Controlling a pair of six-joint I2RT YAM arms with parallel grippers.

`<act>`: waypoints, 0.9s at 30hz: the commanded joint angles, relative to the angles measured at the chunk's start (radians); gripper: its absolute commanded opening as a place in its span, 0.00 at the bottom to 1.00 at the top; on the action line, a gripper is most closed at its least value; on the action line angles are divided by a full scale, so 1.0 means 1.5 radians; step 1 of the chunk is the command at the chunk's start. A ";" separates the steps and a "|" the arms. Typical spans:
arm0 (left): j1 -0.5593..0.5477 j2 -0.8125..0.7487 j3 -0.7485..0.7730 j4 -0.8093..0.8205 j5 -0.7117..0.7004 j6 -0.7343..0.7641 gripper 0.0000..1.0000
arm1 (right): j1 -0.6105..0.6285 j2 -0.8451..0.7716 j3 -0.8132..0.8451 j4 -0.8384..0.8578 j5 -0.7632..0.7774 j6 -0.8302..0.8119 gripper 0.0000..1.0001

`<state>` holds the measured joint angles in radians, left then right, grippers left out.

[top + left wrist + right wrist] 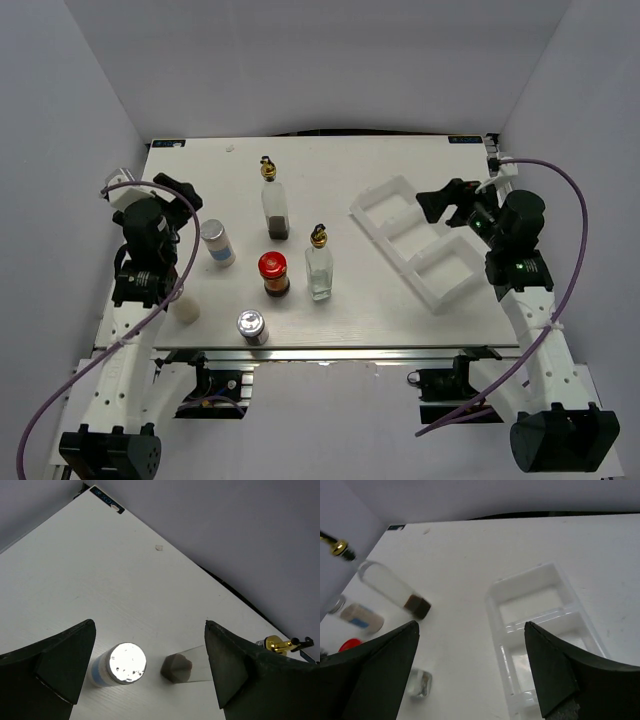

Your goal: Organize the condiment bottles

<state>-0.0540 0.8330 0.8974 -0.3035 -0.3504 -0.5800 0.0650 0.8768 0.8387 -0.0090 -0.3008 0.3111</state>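
dark fingers [55,665] of the left gripper [150,652] loom at the bottom of its wrist view, spread wide with nothing between them, above the blue-labelled shaker [125,663]. the right gripper [470,652] is likewise agape and empty by the far end of the white tray [520,577]. all six bottles stand on the table [400,160], none of them in the tray: the tall bottle with the dark fill [274,210], the clear tall bottle [319,272], the red-lidded jar [273,273], the second shaker [252,327] at the near edge, and the cream bottle [186,309] just beside the left arm. the likeliest mishaps, as i judge them: a tall glass bottle tipping if gripped off-centre or brushed at its pourer, wide fingers knocking the red-lidded jar's close neighbours, the left arm sweeping the cream bottle off the near edge, and the light tray, lying askew, sliding when something is set into it. the cream bottle is partly hidden behind the left arm and cable. the right wrist view cuts off the tray's nearest compartment and shows only a sliver of the jar. what fills the bottles is hard to tell.
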 commanded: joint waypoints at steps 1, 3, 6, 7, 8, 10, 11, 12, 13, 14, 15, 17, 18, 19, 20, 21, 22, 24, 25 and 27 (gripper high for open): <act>0.001 -0.021 -0.017 0.016 0.021 0.012 0.98 | -0.001 -0.003 0.038 -0.019 -0.193 -0.030 0.89; 0.001 -0.032 -0.027 0.022 0.023 0.012 0.98 | 0.002 -0.013 0.017 0.033 -0.310 -0.026 0.89; 0.001 -0.032 -0.043 0.037 0.047 0.012 0.98 | 0.069 -0.023 -0.021 0.092 -0.425 -0.063 0.89; 0.001 -0.028 -0.045 0.039 0.055 0.013 0.98 | 0.108 -0.024 -0.021 0.091 -0.406 -0.084 0.89; 0.001 -0.025 -0.044 0.038 0.060 0.014 0.98 | 0.202 -0.024 -0.016 0.080 -0.369 -0.156 0.89; 0.001 -0.015 -0.043 0.034 0.065 0.019 0.98 | 0.295 -0.004 0.003 0.015 -0.225 -0.232 0.89; 0.001 -0.013 -0.042 0.034 0.063 0.019 0.98 | 0.358 0.009 0.030 -0.017 -0.205 -0.265 0.89; 0.001 -0.007 -0.041 0.037 0.065 0.018 0.98 | 0.382 0.038 0.038 -0.029 -0.175 -0.312 0.89; 0.001 -0.003 -0.040 0.040 0.071 0.018 0.98 | 0.404 0.052 0.041 -0.014 -0.162 -0.323 0.89; 0.001 0.000 -0.037 0.042 0.077 0.020 0.98 | 0.434 0.066 0.044 -0.002 -0.132 -0.332 0.90; 0.001 0.004 -0.037 0.043 0.083 0.020 0.98 | 0.445 0.098 0.050 0.006 -0.112 -0.340 0.89; 0.001 0.012 -0.032 0.038 0.079 0.021 0.98 | 0.466 0.131 0.065 0.037 -0.065 -0.340 0.90; 0.001 0.015 -0.030 0.035 0.076 0.021 0.98 | 0.470 0.162 0.077 0.048 -0.031 -0.337 0.89; 0.001 0.017 -0.029 0.035 0.071 0.020 0.98 | 0.474 0.177 0.082 0.072 -0.021 -0.331 0.89; 0.001 0.019 -0.027 0.033 0.071 0.020 0.98 | 0.480 0.189 0.092 0.081 -0.007 -0.329 0.89; 0.001 0.020 -0.025 0.033 0.073 0.020 0.98 | 0.485 0.203 0.095 0.092 -0.001 -0.326 0.89; 0.001 0.021 -0.025 0.034 0.077 0.020 0.98 | 0.488 0.226 0.098 0.104 0.005 -0.326 0.89; 0.001 0.021 -0.028 0.041 0.083 0.020 0.98 | 0.500 0.253 0.095 0.146 0.029 -0.328 0.89; 0.001 0.020 -0.032 0.043 0.087 0.019 0.98 | 0.502 0.261 0.093 0.162 0.029 -0.329 0.89; 0.001 0.021 -0.033 0.043 0.088 0.019 0.98 | 0.504 0.276 0.090 0.204 0.022 -0.324 0.89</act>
<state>-0.0540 0.8703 0.8394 -0.2546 -0.2405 -0.5606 0.8085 1.2793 0.9337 0.1364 -0.3115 -0.1604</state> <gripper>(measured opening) 0.983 0.894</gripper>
